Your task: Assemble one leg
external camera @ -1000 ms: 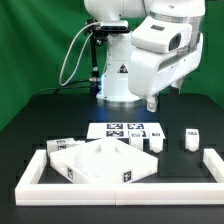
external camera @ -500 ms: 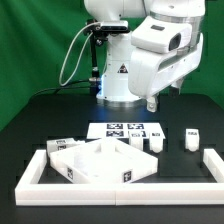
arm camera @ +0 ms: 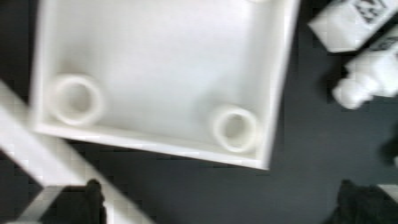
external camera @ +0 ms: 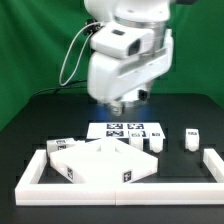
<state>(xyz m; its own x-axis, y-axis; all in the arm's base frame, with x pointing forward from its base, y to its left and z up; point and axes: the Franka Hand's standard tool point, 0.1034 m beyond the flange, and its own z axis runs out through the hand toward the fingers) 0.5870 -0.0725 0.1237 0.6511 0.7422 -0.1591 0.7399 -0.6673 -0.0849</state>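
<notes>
My jaws are released and empty. In the wrist view my two dark fingertips [arm camera: 68, 203] stand well apart, with only black worktop [arm camera: 196, 190] and part of a white bar between them. I hang over the tabletop panel [arm camera: 160, 60], whose round sockets [arm camera: 71, 96] face up at me. The leg [external camera: 188, 138] lies flat at the right of the exterior view, about mid-height in the frame and well apart from the panel. A second leg [external camera: 155, 141] sits nearer, just beside the panel's right corner and the marker board [external camera: 122, 129]. I judge the leg light, stiff and hard, so it won't crush, but its smooth plastic is likely to slip or twist if I pinch it off-centre. I would close squarely across two opposite flat sides, around the middle of its length. That leaves an end free to enter a socket. Which end mates I cannot tell from here.
</notes>
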